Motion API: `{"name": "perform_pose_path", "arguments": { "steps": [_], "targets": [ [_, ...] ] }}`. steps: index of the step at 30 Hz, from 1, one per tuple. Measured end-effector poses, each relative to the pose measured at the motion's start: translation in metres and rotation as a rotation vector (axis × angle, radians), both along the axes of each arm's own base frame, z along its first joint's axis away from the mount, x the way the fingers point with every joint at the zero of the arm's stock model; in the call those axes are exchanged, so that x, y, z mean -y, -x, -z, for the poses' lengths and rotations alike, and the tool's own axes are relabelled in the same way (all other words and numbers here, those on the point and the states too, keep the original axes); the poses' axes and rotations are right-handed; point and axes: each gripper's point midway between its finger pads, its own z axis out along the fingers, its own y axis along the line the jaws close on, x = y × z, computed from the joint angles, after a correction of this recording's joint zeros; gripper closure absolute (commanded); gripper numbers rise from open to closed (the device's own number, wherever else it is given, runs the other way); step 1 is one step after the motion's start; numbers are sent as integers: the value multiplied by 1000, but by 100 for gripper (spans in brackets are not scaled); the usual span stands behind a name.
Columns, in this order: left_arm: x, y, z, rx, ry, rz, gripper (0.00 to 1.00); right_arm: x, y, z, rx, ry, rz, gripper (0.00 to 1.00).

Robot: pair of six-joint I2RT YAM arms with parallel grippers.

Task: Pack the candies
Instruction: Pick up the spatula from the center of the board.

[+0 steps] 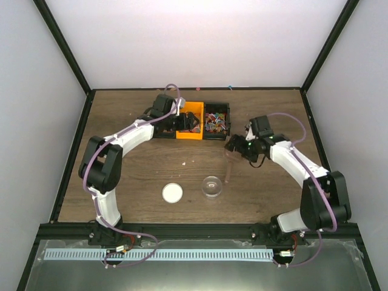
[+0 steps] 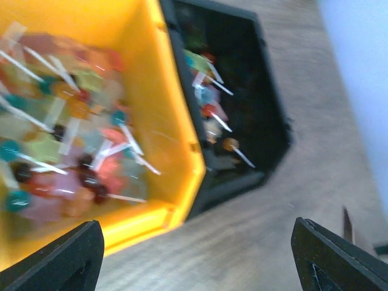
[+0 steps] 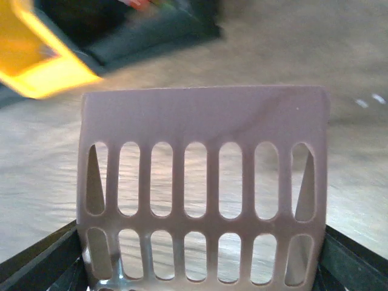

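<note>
The candies [image 1: 216, 122] are a heap of tiny mixed-colour sweets in a black bin [image 1: 216, 136] at the back; they also show in the left wrist view [image 2: 209, 109]. More sweets on sticks [image 2: 66, 139] fill the yellow bin [image 1: 193, 134] beside it. My left gripper [image 1: 185, 123] hangs over the yellow bin's near edge, open and empty [image 2: 197, 267]. My right gripper [image 1: 235, 145] is shut on the brown slotted scoop [image 3: 203, 176], which is empty and held above the table [image 1: 228, 168]. The small clear round jar [image 1: 211, 186] stands open below the scoop.
The jar's white lid [image 1: 172, 193] lies flat to the left of the jar. A second black bin, partly hidden by my left arm, sits left of the yellow bin [image 1: 162, 133]. Black frame rails edge the table on both sides.
</note>
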Motion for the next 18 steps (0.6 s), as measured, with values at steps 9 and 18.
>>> {"name": "perform_pose_path", "arguments": {
  "steps": [9,18],
  "targets": [
    [41,29,-15,-97,415,109,14,-31,-30,-99,308,-615,-117,17],
    [61,39,-85,-49,820,238,20,-48,-6,-137,307,-1083,-213,18]
  ]
}}
